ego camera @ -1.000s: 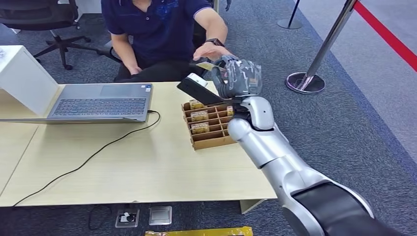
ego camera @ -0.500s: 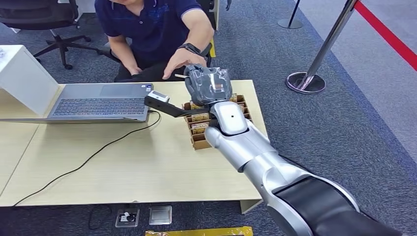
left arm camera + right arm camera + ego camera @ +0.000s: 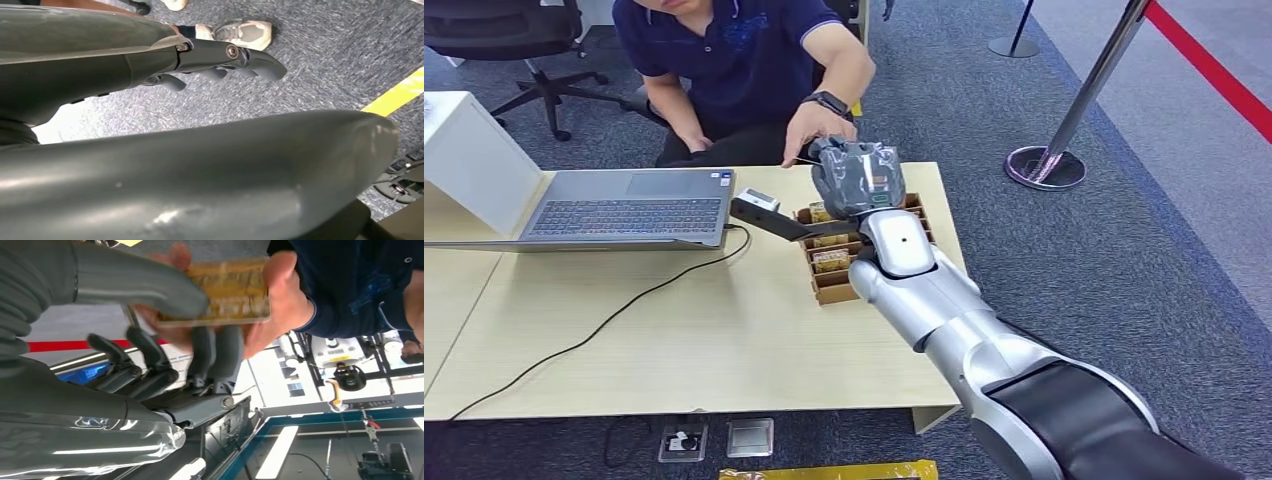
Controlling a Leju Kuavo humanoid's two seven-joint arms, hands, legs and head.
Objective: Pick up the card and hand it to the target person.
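The right hand (image 3: 165, 305) holds the card (image 3: 227, 292) up in the air, near the far edge of the counter (image 3: 674, 340). Its thumb and fingers (image 3: 202, 347) pinch one end. The card is flat and gold-brown with a busy pattern. The person's hand (image 3: 280, 300) holds the other end. The left hand (image 3: 220, 57) hangs over the carpet (image 3: 320, 55) with its fingers a bit curled, holding nothing.

Bright, even indoor light, soft shadows — both wrist views blurred up close, with glare.
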